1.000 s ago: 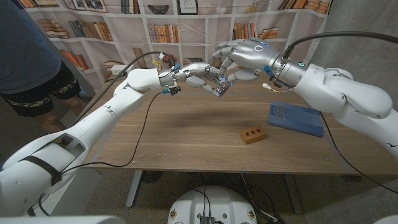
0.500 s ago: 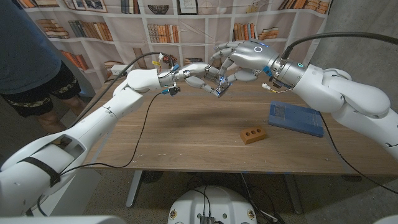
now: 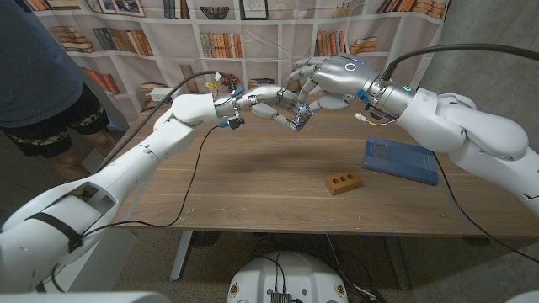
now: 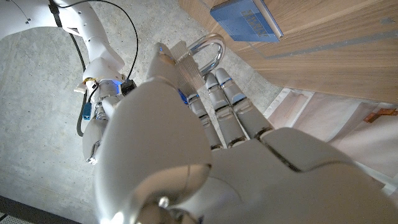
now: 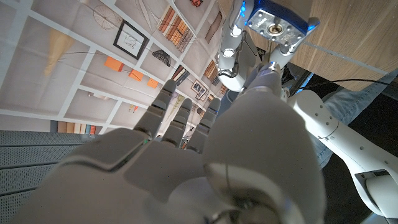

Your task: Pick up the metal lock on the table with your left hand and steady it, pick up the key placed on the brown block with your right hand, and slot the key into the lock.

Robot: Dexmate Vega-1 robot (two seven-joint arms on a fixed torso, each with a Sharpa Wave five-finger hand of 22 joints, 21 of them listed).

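The lock (image 3: 296, 120) was gripped by the left hand (image 3: 268, 101) at upper centre; the right hand (image 3: 324, 80), fingers curled, was met there, its hold unclear.

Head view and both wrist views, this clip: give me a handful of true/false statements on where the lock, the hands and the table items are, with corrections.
1. The left hand holds the metal lock up off the table. True.
2. The right hand rests on the blue book. False: it is raised at the lock, meeting the left hand; the blue book lies apart on the table.
3. The brown block lies on the table near the blue book. True.
4. The lock's shackle is hidden in the left wrist view. False: it shows past the fingers.
5. The lock's keyhole face shows in the right wrist view. True.
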